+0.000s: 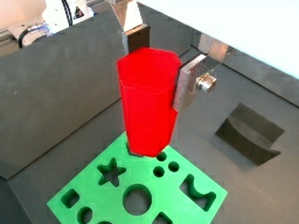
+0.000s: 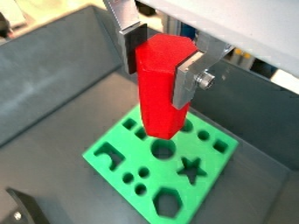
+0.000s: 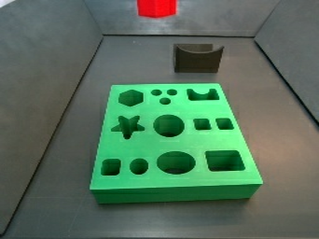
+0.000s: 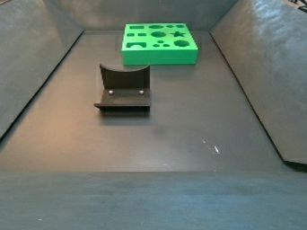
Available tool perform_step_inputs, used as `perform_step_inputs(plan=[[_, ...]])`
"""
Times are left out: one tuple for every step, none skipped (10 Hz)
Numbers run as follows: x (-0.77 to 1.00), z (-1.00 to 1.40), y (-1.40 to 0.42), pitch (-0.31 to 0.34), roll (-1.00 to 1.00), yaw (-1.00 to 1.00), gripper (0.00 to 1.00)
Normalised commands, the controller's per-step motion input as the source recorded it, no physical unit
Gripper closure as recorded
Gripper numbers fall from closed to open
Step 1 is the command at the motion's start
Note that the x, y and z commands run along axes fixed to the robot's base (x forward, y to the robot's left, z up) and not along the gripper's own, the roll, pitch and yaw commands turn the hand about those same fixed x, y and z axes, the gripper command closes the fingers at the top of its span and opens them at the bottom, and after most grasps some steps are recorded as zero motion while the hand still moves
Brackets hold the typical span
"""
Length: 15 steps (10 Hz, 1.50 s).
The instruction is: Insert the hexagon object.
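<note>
My gripper (image 1: 158,74) is shut on the hexagon object (image 1: 149,101), a tall bright red prism held upright by its upper end between the silver fingers (image 1: 188,84). It hangs above the green board (image 1: 90,181), apart from it. Both wrist views show this: gripper (image 2: 162,70), peg (image 2: 162,87), board (image 2: 218,163). The board's hexagonal hole (image 2: 170,203) stands open, away from the peg's lower end. In a side view only the peg's lower end (image 3: 156,7) shows, high above the board (image 3: 193,142), whose hexagonal hole (image 3: 129,96) is at a far corner.
The dark fixture (image 3: 196,58) stands on the floor beyond the board; it also shows in a wrist view (image 1: 249,131) and in a side view (image 4: 122,88), in front of the board (image 4: 160,56). Grey walls (image 3: 56,84) close in the floor.
</note>
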Motion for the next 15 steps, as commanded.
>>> perform_step_inputs(plan=[[-0.41,-1.0,0.0,-0.06,0.06,0.0,1.0],[-0.4,-1.0,0.01,-0.06,0.1,0.0,1.0],[-0.22,-1.0,0.0,-0.004,0.14,0.0,1.0],[-0.01,-0.97,0.0,0.014,0.08,0.0,1.0],[0.07,-0.72,0.09,0.023,0.0,0.06,1.0],[0.02,-0.63,0.08,0.014,0.06,0.03,1.0],[-0.18,-0.49,0.1,0.0,0.0,0.0,1.0],[-0.37,-0.54,0.2,0.0,0.0,-0.02,1.0],[-0.42,-0.59,0.37,-0.006,0.01,0.0,1.0],[-0.2,-0.64,0.43,0.0,0.06,0.0,1.0],[0.07,-0.68,0.43,0.0,0.11,0.0,1.0],[0.54,-0.67,0.22,0.09,0.0,0.0,1.0],[0.59,-0.68,0.05,0.101,0.0,0.0,1.0],[0.52,-0.65,0.0,0.091,0.0,0.0,1.0],[0.5,-0.63,0.0,0.103,0.0,0.0,1.0]])
